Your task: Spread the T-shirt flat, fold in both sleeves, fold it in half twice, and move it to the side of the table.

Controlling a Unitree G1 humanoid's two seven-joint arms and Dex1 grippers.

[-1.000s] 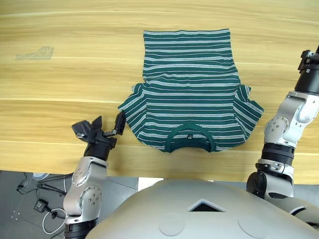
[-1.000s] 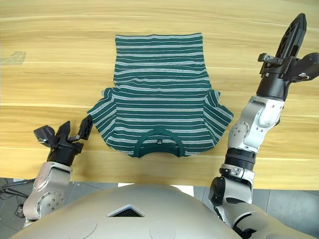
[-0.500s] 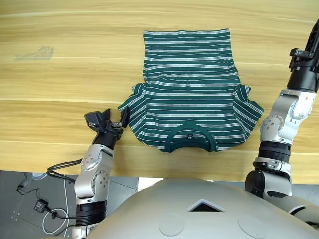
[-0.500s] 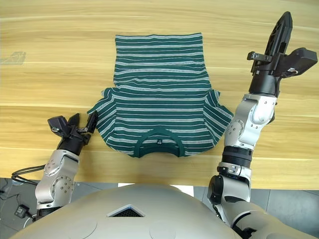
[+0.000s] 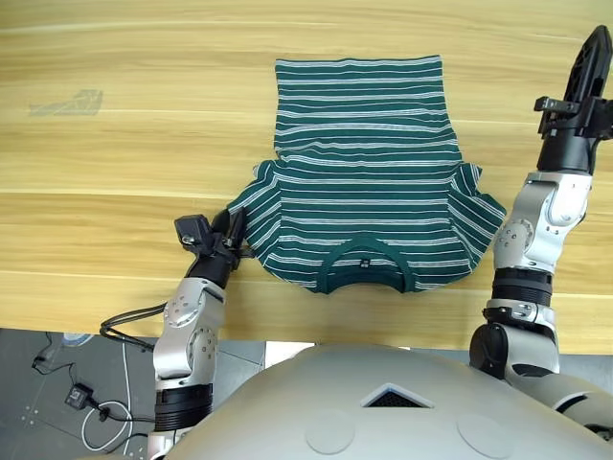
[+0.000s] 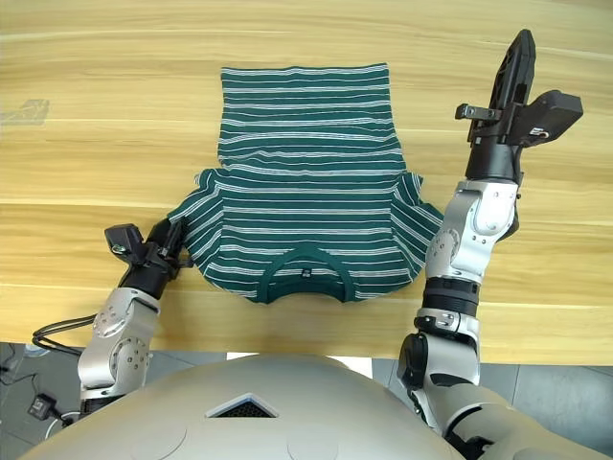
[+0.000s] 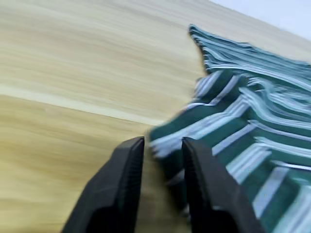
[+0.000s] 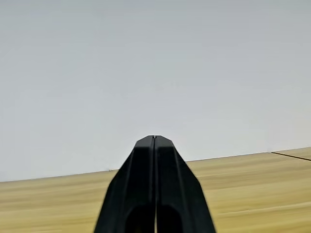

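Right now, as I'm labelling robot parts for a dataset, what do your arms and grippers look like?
Both arms have rounded silver-grey joint housings with small holes, separated by black rings: left arm, right arm. Each wrist ends in a matte black gripper with two flat, tapered fingers: left gripper, right gripper. A black cable loops beside the left arm.
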